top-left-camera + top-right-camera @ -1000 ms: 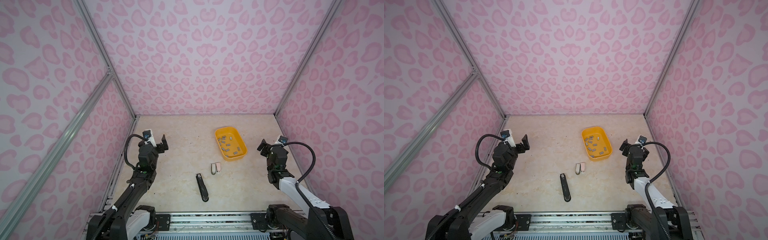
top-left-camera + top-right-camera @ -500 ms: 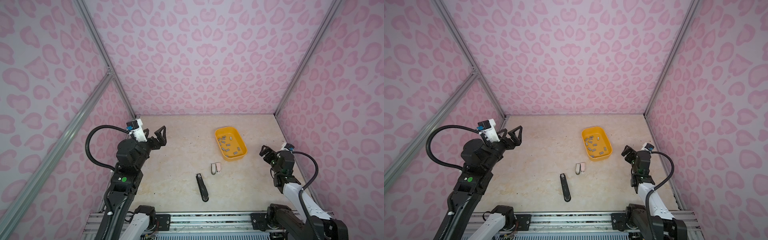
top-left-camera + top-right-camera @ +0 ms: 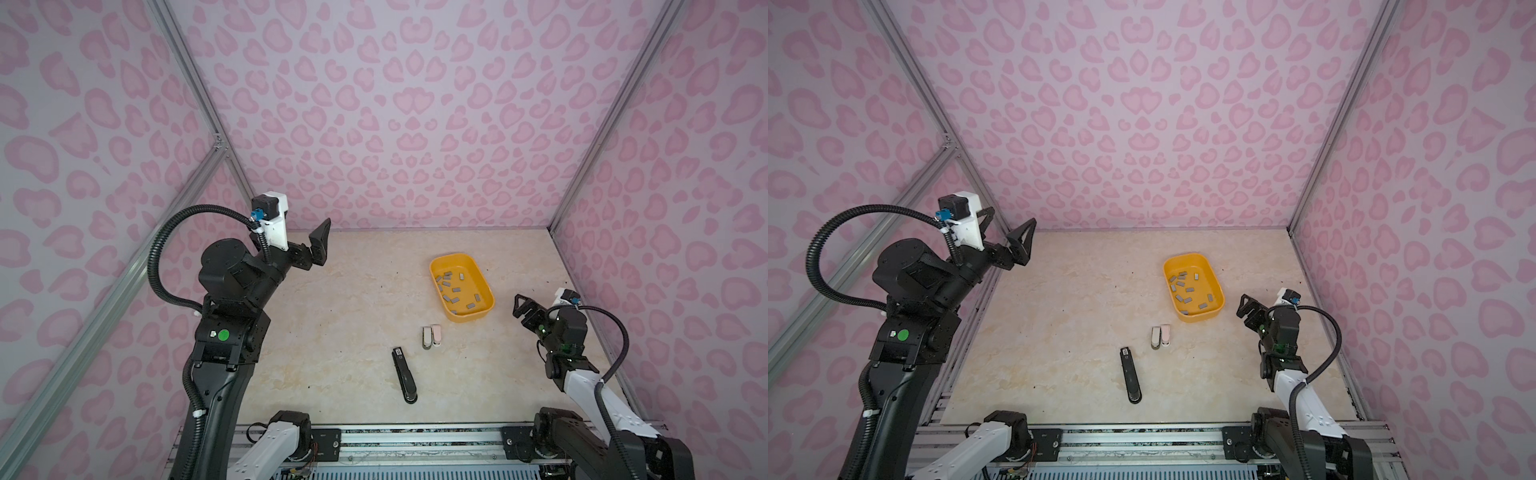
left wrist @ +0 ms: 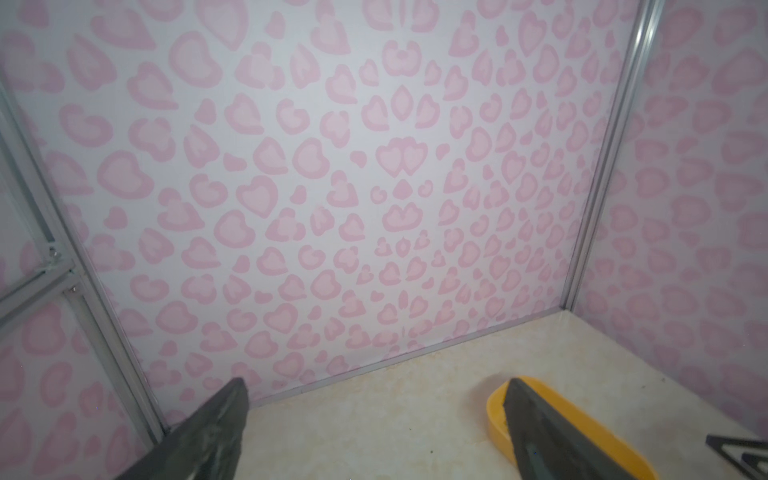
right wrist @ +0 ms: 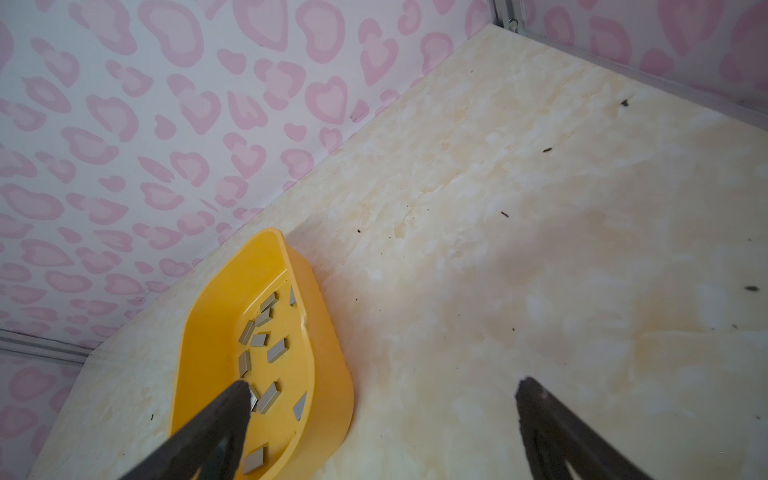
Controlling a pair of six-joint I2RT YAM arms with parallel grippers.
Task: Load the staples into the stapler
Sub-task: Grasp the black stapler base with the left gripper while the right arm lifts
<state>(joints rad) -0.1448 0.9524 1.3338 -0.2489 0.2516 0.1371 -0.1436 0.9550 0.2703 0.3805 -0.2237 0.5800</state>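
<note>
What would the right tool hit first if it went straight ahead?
Probably the yellow tray: the open right tool points toward its side. In the wrist view one fingertip overlaps it, the gap faces bare table; height unclear.

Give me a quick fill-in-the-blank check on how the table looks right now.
1. The staples lie inside the ____ tray.
2. The long stapler is ____ in colour.
3. The left pincer and the right pincer both stand ____ and hold nothing.

Missing words: yellow; black; open.
</note>
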